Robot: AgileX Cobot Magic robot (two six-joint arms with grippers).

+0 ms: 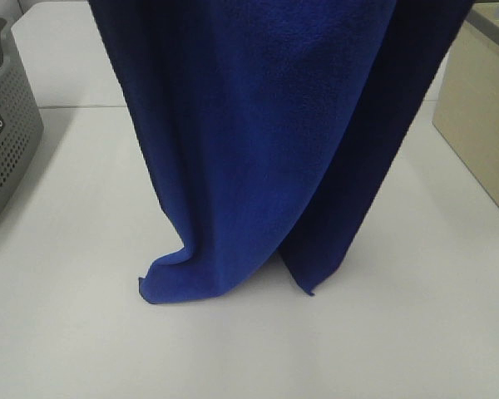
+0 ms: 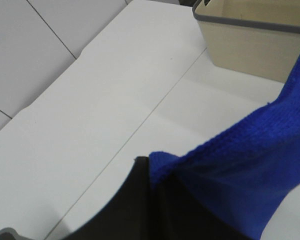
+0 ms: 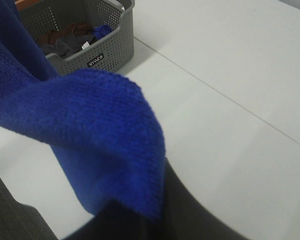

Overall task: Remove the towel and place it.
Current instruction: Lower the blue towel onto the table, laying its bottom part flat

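The deep royal-blue towel hangs spread in the middle of the exterior high view. Its upper edge runs out of the top of the frame, and its lower folds and corners hang above the white table. Neither gripper shows in that view. In the left wrist view my left gripper is shut on an edge of the towel, with the dark fingers pinching it. In the right wrist view my right gripper is shut on another edge, and the towel drapes over the dark fingers.
A grey perforated basket stands at the table's left edge; the right wrist view shows it holding several cloths. A beige bin stands at the right, and also shows in the left wrist view. A seam crosses the tabletop.
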